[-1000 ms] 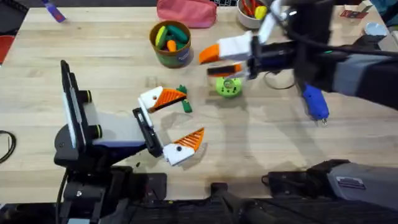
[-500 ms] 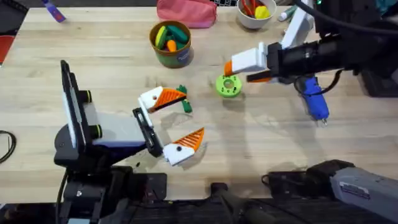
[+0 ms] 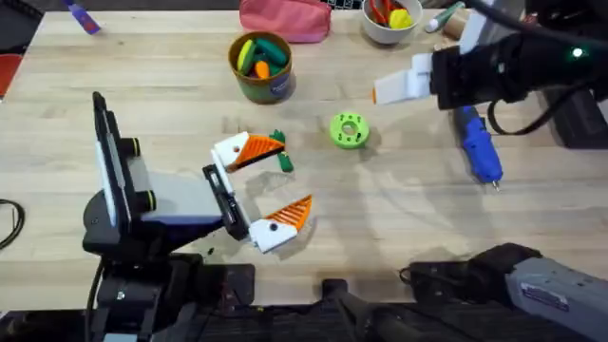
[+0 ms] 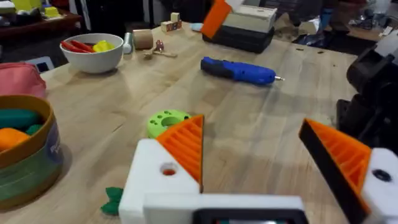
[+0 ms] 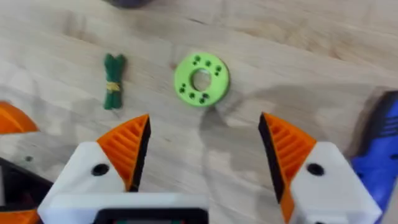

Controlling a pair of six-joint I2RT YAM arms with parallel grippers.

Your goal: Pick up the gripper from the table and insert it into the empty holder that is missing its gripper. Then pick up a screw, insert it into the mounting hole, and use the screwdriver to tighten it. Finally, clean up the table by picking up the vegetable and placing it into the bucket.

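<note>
My left gripper (image 3: 296, 173) rests open low over the table's middle, orange wedges on both white finger mounts. The dark green vegetable (image 3: 282, 158) lies beside its far finger, also in the left wrist view (image 4: 112, 200) and the right wrist view (image 5: 113, 81). My right gripper (image 3: 380, 92) hovers open and empty at the back right, above and left of the blue screwdriver (image 3: 480, 152), which lies flat on the table (image 4: 239, 70). The bucket (image 3: 261, 68) stands at the back centre, holding toy vegetables. The gripper finger is already in its holder on my left gripper, its mounting hole still without a screw, and the screws sit in the green disc.
A lime-green disc with holes (image 3: 349, 131) lies between the two grippers. A pink pouch (image 3: 285, 19) and a white bowl (image 3: 385, 21) of toy food sit along the back edge. A small blue-handled utensil (image 3: 81, 17) lies at the far left corner.
The right arm has swung rightward and back, from over the green disc to the back right above the screwdriver. The left arm and the table's objects have not moved.
</note>
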